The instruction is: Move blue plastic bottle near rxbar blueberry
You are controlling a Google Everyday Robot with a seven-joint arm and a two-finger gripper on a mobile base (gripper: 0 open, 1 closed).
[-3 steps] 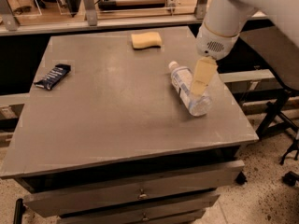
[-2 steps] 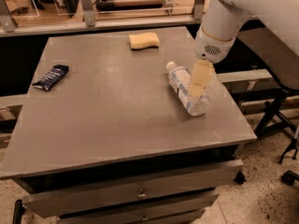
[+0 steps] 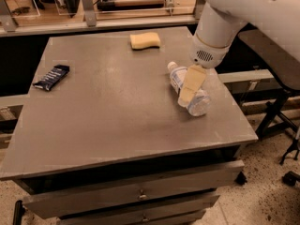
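The blue plastic bottle (image 3: pixel 201 103) lies on its side at the right of the grey table (image 3: pixel 117 121), with its white cap (image 3: pixel 172 66) pointing to the back. My gripper (image 3: pixel 190 86) hangs from the white arm (image 3: pixel 220 27) and is down right over the bottle's middle, hiding part of it. The rxbar blueberry (image 3: pixel 51 77), a dark navy bar with white lettering, lies near the table's left edge, far from the bottle.
A yellow sponge (image 3: pixel 145 40) lies at the back of the table. Drawers (image 3: pixel 140 196) sit under the table's front edge. A dark stand (image 3: pixel 276 111) is on the floor to the right. A railing (image 3: pixel 93 22) runs behind the table.
My gripper has come down and slightly left onto the bottle. The bottle, the bar and the sponge stay where they were.
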